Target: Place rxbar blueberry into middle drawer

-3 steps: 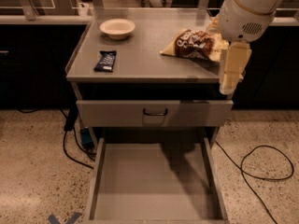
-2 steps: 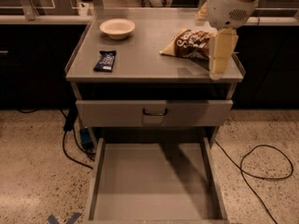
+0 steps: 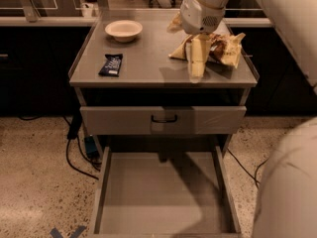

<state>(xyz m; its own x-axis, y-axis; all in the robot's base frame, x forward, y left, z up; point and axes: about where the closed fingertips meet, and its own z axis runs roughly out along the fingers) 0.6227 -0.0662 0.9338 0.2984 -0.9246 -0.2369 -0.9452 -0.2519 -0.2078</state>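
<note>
The rxbar blueberry [image 3: 111, 64], a small flat dark navy bar with pale print, lies on the left part of the grey cabinet top [image 3: 148, 68]. My gripper [image 3: 197, 66] hangs well above the cabinet top right of centre, directly in front of the chip bag and well to the right of the bar. It holds nothing that I can see. Below the top, a drawer with a dark handle [image 3: 163, 119] is pushed in. The middle drawer [image 3: 158, 192] is pulled far out and is empty.
A crinkled brown-and-yellow chip bag [image 3: 224, 46] lies at the back right of the top. A pale bowl [image 3: 124, 29] stands at the back left. Black cables [image 3: 74, 152] run on the floor at the left. My own body [image 3: 292, 182] fills the right edge.
My gripper has moved left from the cabinet's right edge to above the top, in front of the chip bag. The bar, bowl and drawers have not moved.
</note>
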